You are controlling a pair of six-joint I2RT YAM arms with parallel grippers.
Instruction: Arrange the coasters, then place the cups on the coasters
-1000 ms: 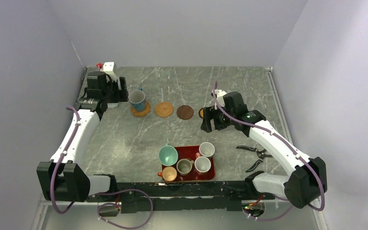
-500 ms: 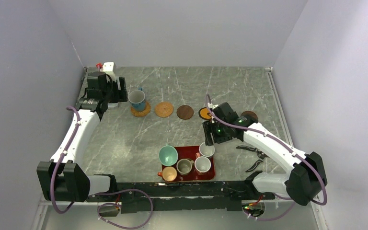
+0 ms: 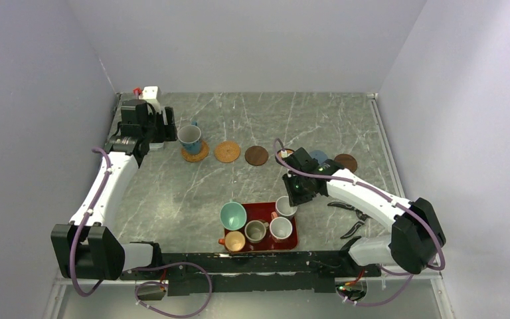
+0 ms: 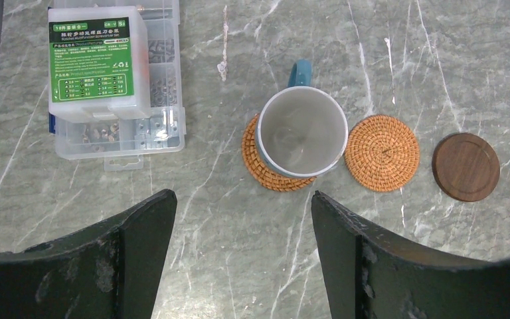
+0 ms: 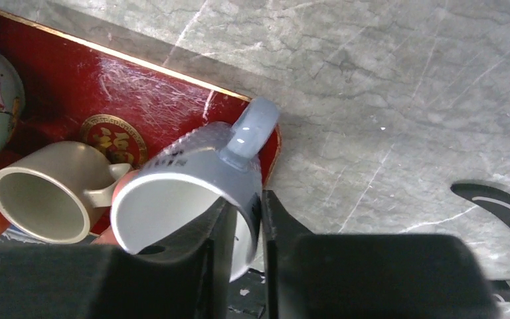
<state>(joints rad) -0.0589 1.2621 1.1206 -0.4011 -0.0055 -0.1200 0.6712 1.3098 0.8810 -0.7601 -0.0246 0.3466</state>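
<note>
Grey marble tabletop: the left gripper (image 4: 242, 206) hangs with fingers spread wide, holding nothing. Just ahead of them the blue-handled cup (image 4: 302, 133) sits on a woven coaster (image 4: 255, 163), with a second woven coaster (image 4: 381, 153) and a dark brown coaster (image 4: 467, 166) off to their right. The right gripper (image 5: 242, 219) pinches the wall of a white cup (image 5: 172, 199) at the red tray's (image 5: 133, 86) corner, one finger inside, one outside.

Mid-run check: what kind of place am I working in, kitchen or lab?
Likely a lab test cell, not a kitchen: blank panel walls box in a marble-pattern table, with a clear screw assortment box and pruning shears lying on it.
</note>
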